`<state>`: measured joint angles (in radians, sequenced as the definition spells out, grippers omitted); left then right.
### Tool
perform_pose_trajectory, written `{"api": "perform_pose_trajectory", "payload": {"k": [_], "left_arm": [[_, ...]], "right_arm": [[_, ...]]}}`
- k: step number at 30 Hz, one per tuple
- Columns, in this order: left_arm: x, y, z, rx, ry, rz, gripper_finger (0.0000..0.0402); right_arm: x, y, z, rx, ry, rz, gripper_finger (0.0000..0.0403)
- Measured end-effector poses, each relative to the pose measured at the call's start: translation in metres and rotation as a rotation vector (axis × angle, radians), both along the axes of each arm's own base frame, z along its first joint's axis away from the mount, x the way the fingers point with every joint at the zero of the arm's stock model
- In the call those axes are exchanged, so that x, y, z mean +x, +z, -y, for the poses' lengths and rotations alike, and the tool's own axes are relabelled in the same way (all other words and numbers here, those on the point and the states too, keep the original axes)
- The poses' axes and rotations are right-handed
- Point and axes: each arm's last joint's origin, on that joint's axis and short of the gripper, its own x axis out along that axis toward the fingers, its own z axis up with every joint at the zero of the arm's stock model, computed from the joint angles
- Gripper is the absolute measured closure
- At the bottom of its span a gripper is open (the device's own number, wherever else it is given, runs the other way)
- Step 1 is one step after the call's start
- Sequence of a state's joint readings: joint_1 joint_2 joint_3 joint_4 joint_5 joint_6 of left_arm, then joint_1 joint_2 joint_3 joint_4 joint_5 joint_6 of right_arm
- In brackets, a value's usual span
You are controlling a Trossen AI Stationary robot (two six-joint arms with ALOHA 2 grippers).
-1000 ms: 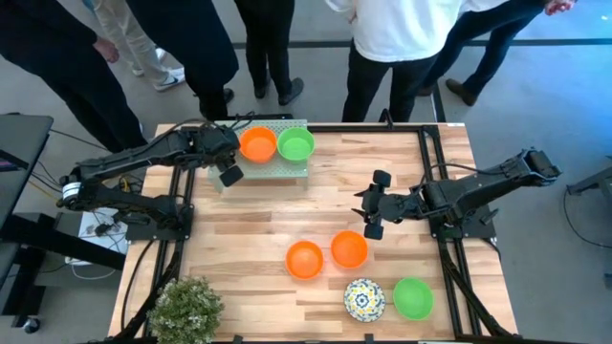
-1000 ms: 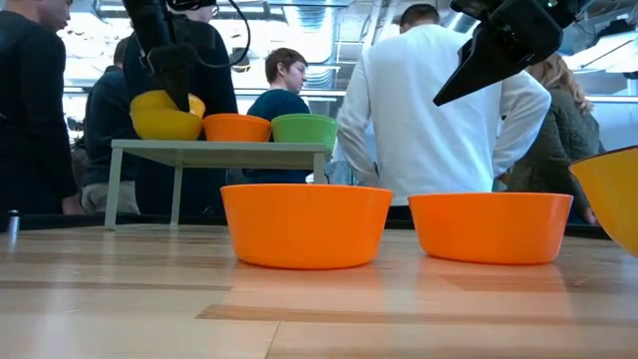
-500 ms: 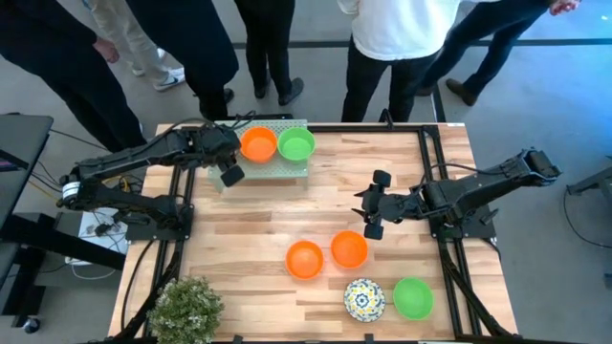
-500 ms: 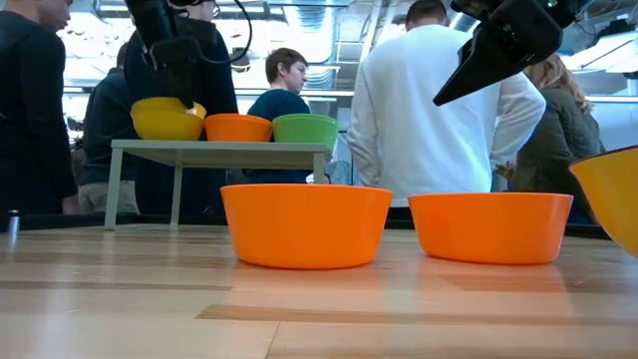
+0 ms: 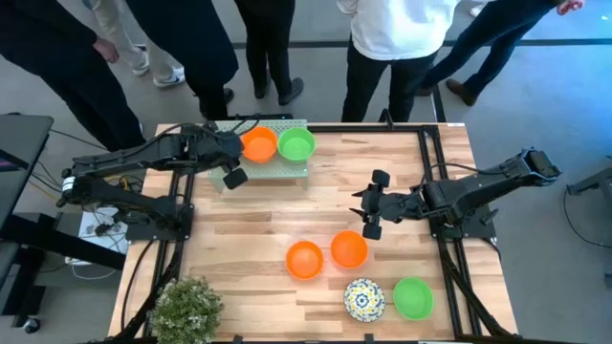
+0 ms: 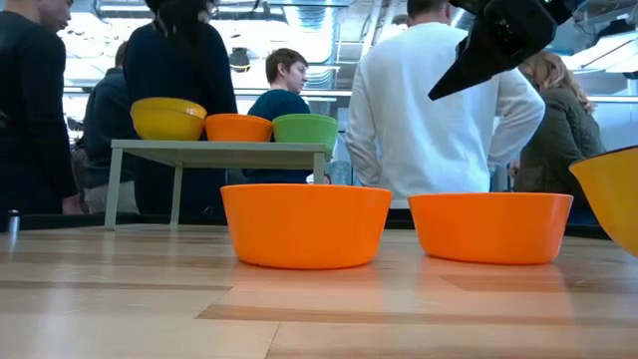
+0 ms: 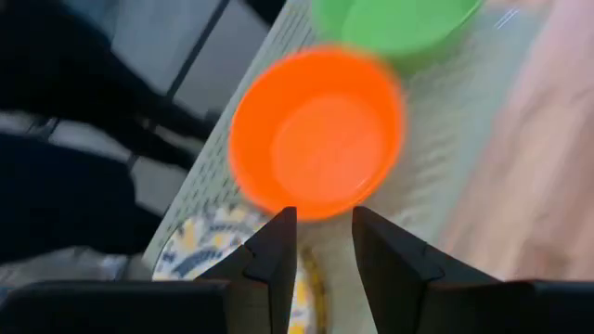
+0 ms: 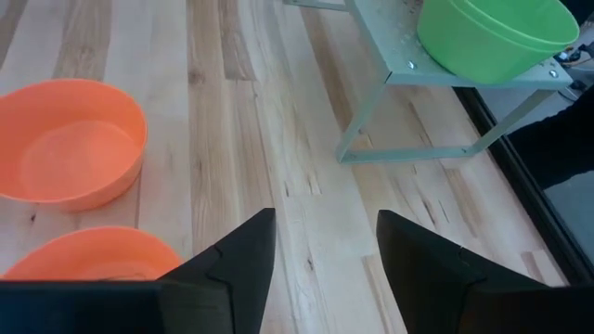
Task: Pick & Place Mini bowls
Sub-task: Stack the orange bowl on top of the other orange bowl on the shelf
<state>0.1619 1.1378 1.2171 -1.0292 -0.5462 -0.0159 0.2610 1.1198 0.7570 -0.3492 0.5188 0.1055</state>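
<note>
Orange bowl (image 5: pixel 349 249) at centre-bottom is your next pick: right tool (image 5: pixel 369 204) hangs released above it; left tool (image 5: pixel 229 172), upper left, empty beside the shelf (image 5: pixel 287 168).

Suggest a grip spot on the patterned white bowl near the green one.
Pinch the rim of the floral white bowl from straight above, one finger inside its open mouth. Take the rim section facing away from the plain green bowl, which sits close beside it.
</note>
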Motion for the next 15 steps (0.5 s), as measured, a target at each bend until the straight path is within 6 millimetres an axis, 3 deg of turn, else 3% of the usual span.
{"api": "perform_pose_trajectory", "payload": {"k": [6,15], "left_arm": [[0.006,0.01,0.03,-0.046,-0.079,0.107,0.0293],[0.029,-0.003,0.09,-0.153,-0.322,0.119,0.0293]], "right_arm": [[0.0,0.0,0.0,0.021,-0.016,0.009,0.022],[0.0,0.0,0.002,0.147,-0.119,0.061,0.0222]]}}
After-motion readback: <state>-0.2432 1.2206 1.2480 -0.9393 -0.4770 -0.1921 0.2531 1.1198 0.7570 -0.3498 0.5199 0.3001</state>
